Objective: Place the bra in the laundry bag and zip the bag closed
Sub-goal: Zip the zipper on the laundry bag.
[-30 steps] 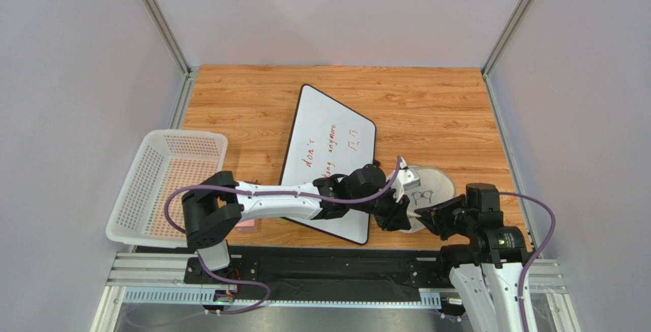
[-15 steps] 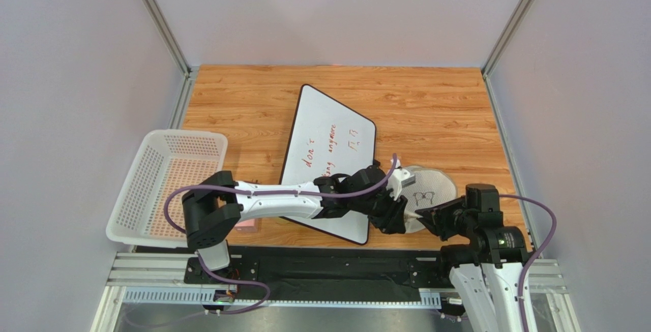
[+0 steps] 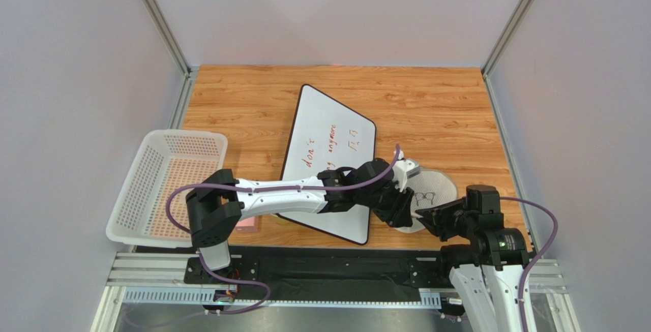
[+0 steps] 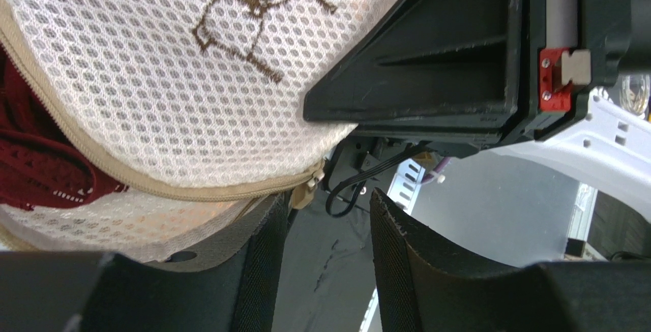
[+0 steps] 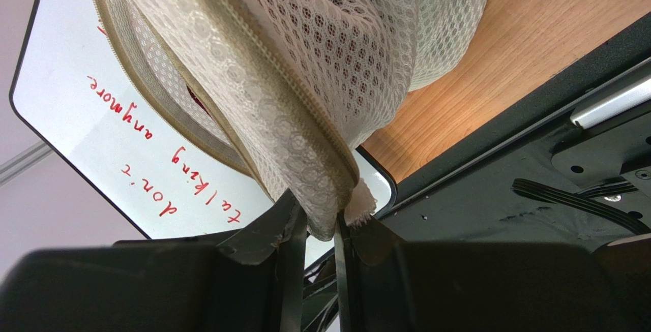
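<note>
Pinching the light, limp mesh laundry bag (image 3: 429, 195) by its zipper rim on the desk (image 3: 428, 111), the right gripper (image 5: 319, 229) has its jaws clamped, while the left gripper (image 4: 328, 210) has jaws apart beside the zipper pull (image 4: 309, 192), likely the best hold, with the soft bra (image 4: 38, 164) inside and the gap unzipped.

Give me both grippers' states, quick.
The left gripper is open, holding nothing.
The right gripper is shut on the laundry bag at its zippered rim.
</note>
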Motion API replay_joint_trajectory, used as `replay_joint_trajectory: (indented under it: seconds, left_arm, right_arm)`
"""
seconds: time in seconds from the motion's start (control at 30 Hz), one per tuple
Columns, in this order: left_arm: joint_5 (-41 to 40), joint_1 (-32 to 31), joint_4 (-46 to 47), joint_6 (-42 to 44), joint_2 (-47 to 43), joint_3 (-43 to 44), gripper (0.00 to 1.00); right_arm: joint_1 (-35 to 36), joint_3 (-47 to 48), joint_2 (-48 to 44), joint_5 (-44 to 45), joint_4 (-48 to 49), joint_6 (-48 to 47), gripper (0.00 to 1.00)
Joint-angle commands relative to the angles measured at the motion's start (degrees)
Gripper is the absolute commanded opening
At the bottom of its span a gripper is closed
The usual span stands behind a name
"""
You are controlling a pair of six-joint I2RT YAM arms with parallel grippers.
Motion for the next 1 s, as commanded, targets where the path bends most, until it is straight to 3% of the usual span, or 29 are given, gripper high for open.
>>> replay_joint_trajectory:
  seconds: [0.0, 0.17, 0.3, 0.47, 0.57, 0.7, 0.83, 0.97]
  left_arm:
    - [-0.39, 0.4, -0.45, 0.6, 2.12, 3.29, 0.5]
    - [-1.36, 0.49, -1.59, 1.12, 2.39, 3.91, 0.48]
    - [-3.64, 0.49, -2.56, 2.09, 2.3, 4.52, 0.38]
    - [-7.41, 0.49, -5.9, 3.32, 2.83, 5.93, 0.18]
    - [-11.8, 0.67, -8.88, 4.02, 3.01, 6.81, 0.01]
    - [-14.28, 1.9, -10.65, 5.6, 2.74, 6.11, 0.0]
    - [-17.97, 3.91, -11.18, 8.85, 0.82, 3.57, 0.0]
    - [-12.99, 5.59, -10.56, 14.3, -0.51, 2.16, 0.0]
  right_arm:
    - [0.27, 0.97, -0.18, -0.08, 0.41, 1.25, 0.22]
    - [0.27, 0.88, -0.36, -0.26, 0.32, 1.34, 0.22]
    - [0.27, 0.36, -0.53, -0.61, 0.32, 1.51, 0.21]
    - [0.19, 0.88, -0.53, -0.78, 0.14, 1.52, 0.18]
    - [0.27, 1.06, -0.71, -0.7, -0.03, 1.08, 0.13]
    - [0.19, 1.5, -0.54, 1.06, -1.17, -1.2, 0.0]
    - [0.19, 2.46, 1.39, 4.83, -1.79, -6.56, 0.0]
    - [0.27, 6.14, 4.91, 12.2, 0.13, -15.86, 0.0]
